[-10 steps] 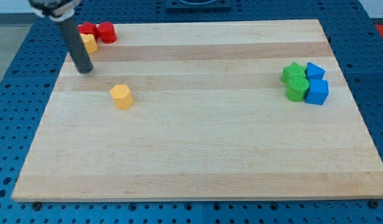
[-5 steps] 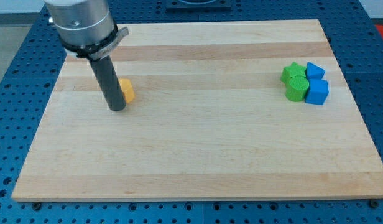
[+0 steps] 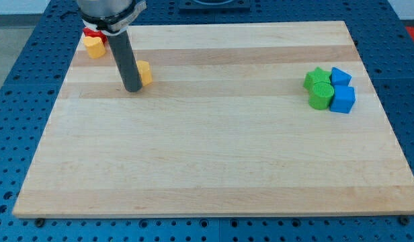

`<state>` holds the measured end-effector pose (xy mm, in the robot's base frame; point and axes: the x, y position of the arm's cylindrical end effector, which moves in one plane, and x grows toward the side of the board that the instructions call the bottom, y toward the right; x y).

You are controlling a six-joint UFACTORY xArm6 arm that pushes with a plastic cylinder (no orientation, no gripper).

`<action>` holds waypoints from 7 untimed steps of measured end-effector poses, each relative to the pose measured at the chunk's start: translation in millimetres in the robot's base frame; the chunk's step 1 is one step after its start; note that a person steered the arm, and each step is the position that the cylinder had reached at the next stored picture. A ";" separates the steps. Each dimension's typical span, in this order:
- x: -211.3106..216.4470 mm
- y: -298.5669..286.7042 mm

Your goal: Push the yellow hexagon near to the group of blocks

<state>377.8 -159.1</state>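
1. My tip [image 3: 134, 88] sits on the counter [image 3: 207, 168] at the view's upper left, touching or just beside the yellow hexagon [image 3: 145, 72]. The block lies at about 1 o'clock from the tip, partly hidden behind the rod.
2. No fingers on this rig, only the rod, so there is no open/closed state to give.
3. Task's thing: the yellow hexagon is in the upper-left part of the counter, well apart from the cluster at the view's right.
4. That cluster: green star [image 3: 318, 76], green block [image 3: 321, 95] (shape unclear), blue block [image 3: 341, 76] and blue cube [image 3: 343, 99], all touching.
5. A 2nd small lot sits at approx. 10 o'clock from the hexagon: a yellow block [image 3: 94, 46] and two red blocks [image 3: 91, 31], the reds partly or fully hidden by the arm.
6. Progress, judged: which group is meant can't be told from the task wording. If the upper-left lot, the hexagon is near but not yet beside it, so a short push toward 10 o'clock is left. If the right cluster, nearly the whole trip toward 3 o'clock is left.
7. Either way, not done yet.
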 end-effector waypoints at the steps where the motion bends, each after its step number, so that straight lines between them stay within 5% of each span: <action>1: -2.7 15.0; 7: -64.1 23.7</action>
<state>313.7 -135.4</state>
